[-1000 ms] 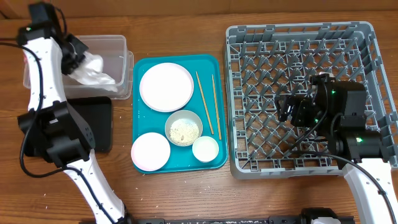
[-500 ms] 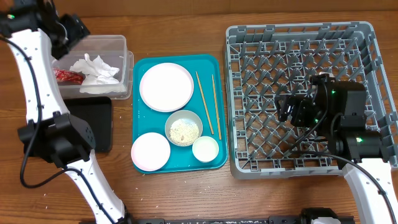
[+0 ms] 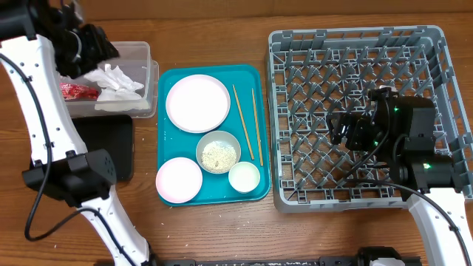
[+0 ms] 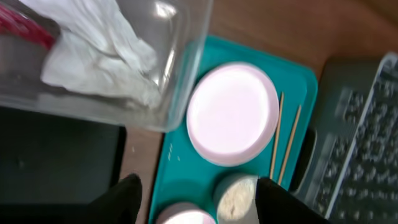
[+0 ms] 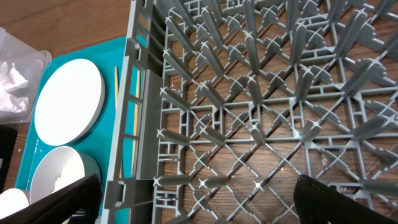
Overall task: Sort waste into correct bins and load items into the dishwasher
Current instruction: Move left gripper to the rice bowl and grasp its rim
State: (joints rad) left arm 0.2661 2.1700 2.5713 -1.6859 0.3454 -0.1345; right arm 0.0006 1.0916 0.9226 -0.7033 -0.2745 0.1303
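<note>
Napkin pieces (image 4: 99, 59) and the red wrapper (image 4: 25, 28) lie loose in the clear tub (image 4: 180, 74), and the left gripper (image 4: 199, 185) hangs just above and off the tub's corner, fingers part open, nothing between them. Below that tub sits the black tray (image 3: 111, 144), partly hidden by the arm.

Moving out to the teal tray (image 3: 166, 129): a large white plate (image 3: 198, 103) at the top, two chopsticks (image 3: 247, 122) lying side by side along its right edge, a grey bowl (image 3: 218, 153) with rice grains in it, a pale pink plate (image 3: 179, 179) at lower left, and a small white cup (image 3: 244, 176) at lower right, just beside the bowl.

Over to the other side: the right gripper (image 5: 198, 186) hovers over the grey dish rack (image 3: 355, 44), jaws wide apart and empty too, pointing toward the rack's left wall. Only bare pegs show inside the rack, with the wooden table (image 3: 222, 229) showing through the lattice floor.
</note>
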